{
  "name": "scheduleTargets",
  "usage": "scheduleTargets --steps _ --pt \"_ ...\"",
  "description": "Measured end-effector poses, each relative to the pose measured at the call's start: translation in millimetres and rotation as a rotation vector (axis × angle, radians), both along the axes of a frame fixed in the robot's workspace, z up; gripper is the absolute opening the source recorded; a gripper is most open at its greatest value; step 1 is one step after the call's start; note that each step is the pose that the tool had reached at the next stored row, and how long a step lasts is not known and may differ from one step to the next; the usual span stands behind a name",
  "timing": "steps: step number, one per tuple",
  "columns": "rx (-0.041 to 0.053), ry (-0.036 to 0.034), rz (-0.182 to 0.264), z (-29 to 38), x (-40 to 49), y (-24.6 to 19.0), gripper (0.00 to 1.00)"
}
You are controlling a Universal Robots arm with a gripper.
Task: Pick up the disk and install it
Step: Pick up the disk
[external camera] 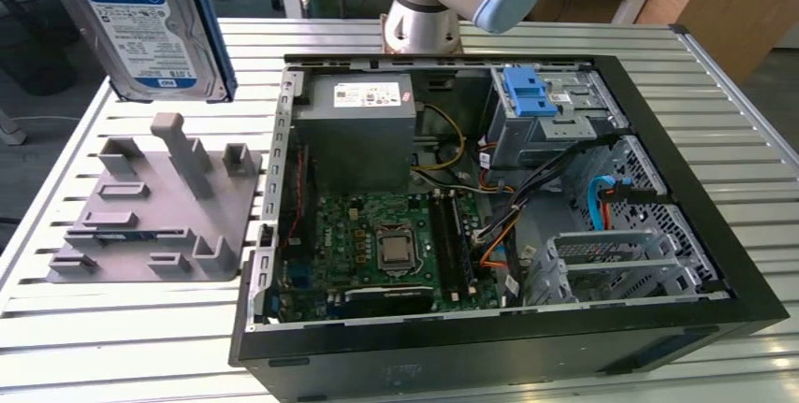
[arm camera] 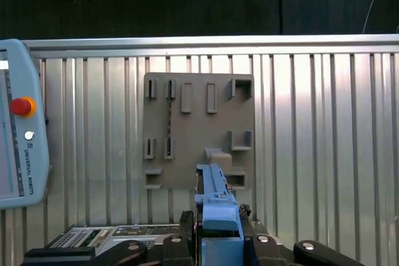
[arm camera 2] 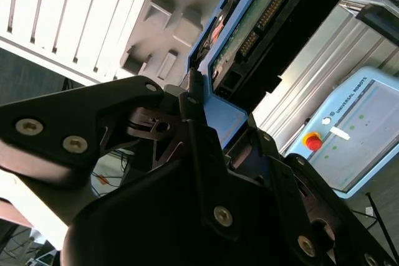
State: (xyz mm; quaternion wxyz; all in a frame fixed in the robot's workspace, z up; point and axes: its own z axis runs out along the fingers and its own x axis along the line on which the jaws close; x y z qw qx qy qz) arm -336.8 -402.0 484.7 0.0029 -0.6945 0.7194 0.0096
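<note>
The disk (external camera: 150, 24) hangs upright in the air at the exterior view's upper left, above the grey fixture plate (external camera: 150, 207). Its white-and-blue label faces the camera and a blue carrier frames its sides. In the second wrist view my gripper (arm camera 2: 221, 123) is shut on the carrier's blue edge, and the disk's (arm camera 2: 249, 35) green circuit-board side extends beyond the fingers. In the first wrist view the disk (arm camera: 215, 207) appears edge-on between the black fingers of the gripper (arm camera: 215, 232), over the fixture plate (arm camera: 199, 129).
An open computer case (external camera: 699, 197) lies on the slatted metal table (external camera: 112, 338), to the exterior view's right of the plate. Inside are a grey power supply (external camera: 362, 132), a motherboard (external camera: 387, 244) and a metal drive cage with a blue latch (external camera: 530, 94). A teach pendant (arm camera: 19, 141) lies beside the plate.
</note>
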Motion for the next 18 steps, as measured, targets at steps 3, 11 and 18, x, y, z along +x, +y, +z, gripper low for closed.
scheduleTargets --steps 3,11,18 --pt "0.0000 0.0000 0.000 0.0 0.0 -11.0 0.36" --pt "0.0001 0.0000 0.000 -0.5 14.1 -26.1 0.36" --pt "0.0000 0.0000 0.000 -0.7 44.8 -26.7 0.36"
